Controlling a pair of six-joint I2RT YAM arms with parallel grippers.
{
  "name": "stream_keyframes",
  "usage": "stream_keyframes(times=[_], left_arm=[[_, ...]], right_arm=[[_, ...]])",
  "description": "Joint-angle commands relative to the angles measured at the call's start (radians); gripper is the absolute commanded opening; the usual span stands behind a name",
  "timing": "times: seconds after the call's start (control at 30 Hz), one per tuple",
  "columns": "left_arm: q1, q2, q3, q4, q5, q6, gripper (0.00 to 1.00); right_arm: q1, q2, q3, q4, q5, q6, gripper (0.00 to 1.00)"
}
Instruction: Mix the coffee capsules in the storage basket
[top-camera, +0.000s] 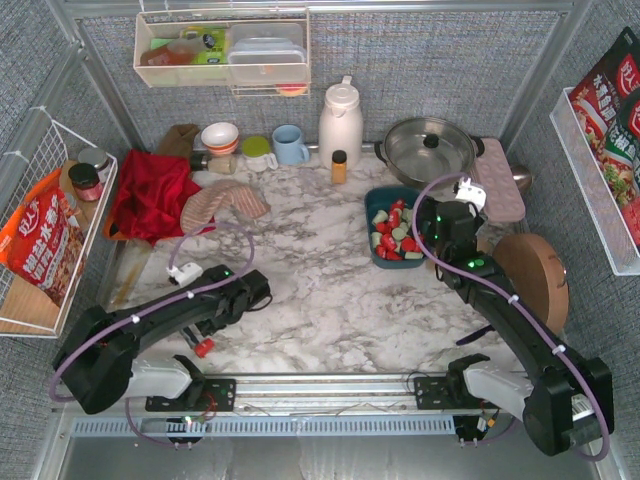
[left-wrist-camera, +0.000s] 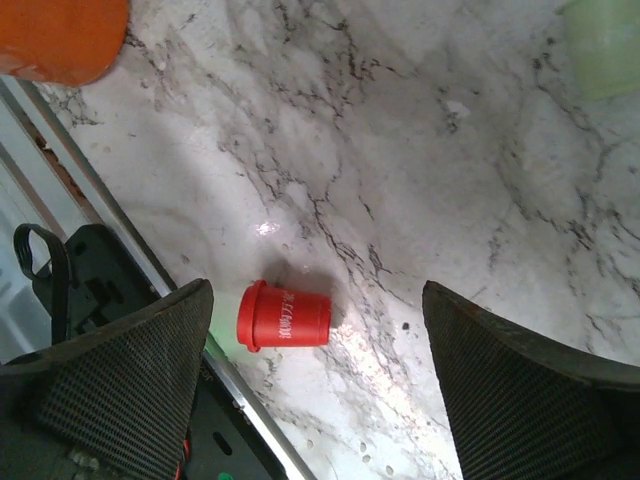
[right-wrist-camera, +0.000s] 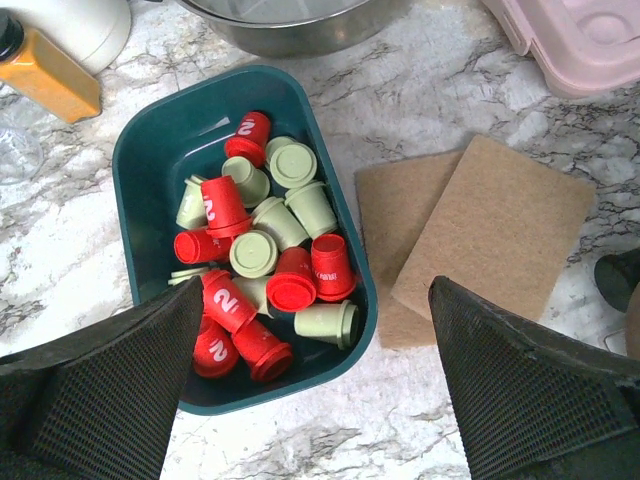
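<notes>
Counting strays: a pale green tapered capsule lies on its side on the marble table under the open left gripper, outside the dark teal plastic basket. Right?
Wrong colour: the tapered capsule is bright red, not pale green, as the left wrist view shows. It does lie on its side on the marble table under the open left gripper, outside the dark teal plastic basket.

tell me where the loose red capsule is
Left side of the top view: the loose red capsule lies on its side at the near table edge, under the left gripper.
</notes>
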Motion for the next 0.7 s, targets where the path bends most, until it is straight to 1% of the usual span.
stream_keyframes(times=[0.0,0.2,0.43,0.53,0.67], left_arm=[[0.05,-0.003,-0.024,0.015,0.027,0.029,0.92],[0.073,0.013,-0.078,0.129,0.102,0.021,0.85],[0.075,0.084,-0.111,0.162,0.145,-0.016,0.81],[0.075,0.106,-0.131,0.197,0.17,-0.024,0.74],[0.075,0.12,-0.136,0.208,0.199,-0.041,0.73]], right_arm=[[-0.001,0.0,-0.004,0.032,-0.005,0.009,0.99],[-0.001,0.007,-0.006,0.035,-0.007,0.01,0.99],[-0.001,0.024,0.0,0.035,-0.01,0.01,0.99],[-0.001,0.036,0.005,0.031,-0.015,0.012,0.99],[-0.001,0.047,0.01,0.027,-0.022,0.013,0.99]])
